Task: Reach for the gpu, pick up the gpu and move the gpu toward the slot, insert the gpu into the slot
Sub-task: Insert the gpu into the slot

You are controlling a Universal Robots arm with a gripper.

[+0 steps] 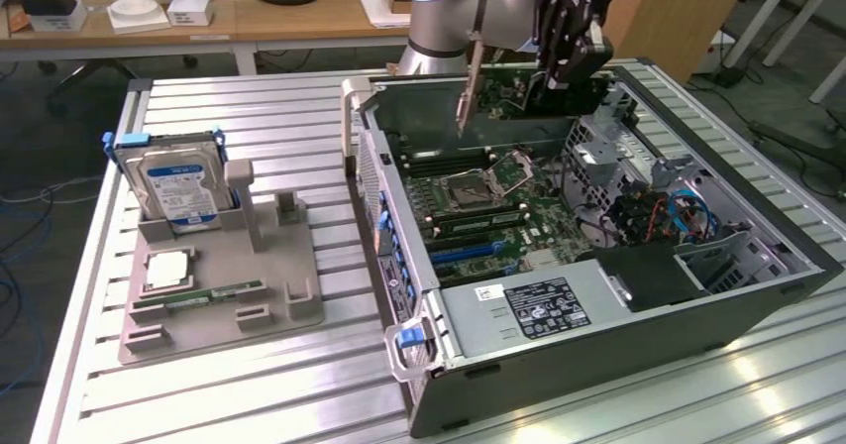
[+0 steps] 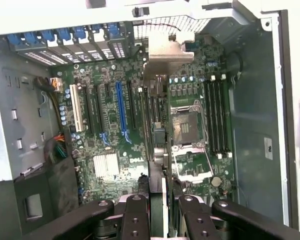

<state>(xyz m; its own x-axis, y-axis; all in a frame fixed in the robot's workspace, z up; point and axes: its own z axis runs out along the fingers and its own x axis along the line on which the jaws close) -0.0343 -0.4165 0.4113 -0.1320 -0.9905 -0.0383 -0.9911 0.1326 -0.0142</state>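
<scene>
In the exterior view, an open computer case (image 1: 595,360) lies on its side on the slatted metal surface (image 1: 264,385), with its motherboard (image 1: 516,206) facing up. The arm reaches down over the far end of the case. Its pincer (image 1: 553,77) is clamped on the top edge of the gpu (image 1: 505,92), which stands upright on edge with its silver end bracket toward the exterior view's left. The card hangs over the board, between the expansion slots and the processor socket (image 1: 470,184). It may be clear of the board, but its lower edge is hard to make out against the case wall. Well apart, on the exterior view's left, a grey holder (image 1: 225,315) carries an upright hard drive (image 1: 178,188) and a memory stick (image 1: 198,295) lying flat.

In the wrist view, the camera looks straight down the card. The gpu (image 2: 160,87) appears edge-on as a thin strip with the bracket at its far end, running out from between the two black fingers (image 2: 135,220) of the pincer (image 2: 162,210), which press on it from either side. The strip lies over the board between the expansion slots (image 2: 97,112), among them one blue slot (image 2: 121,112), and the processor socket (image 2: 190,125). It sits close beside the black slots next to the blue one.
</scene>
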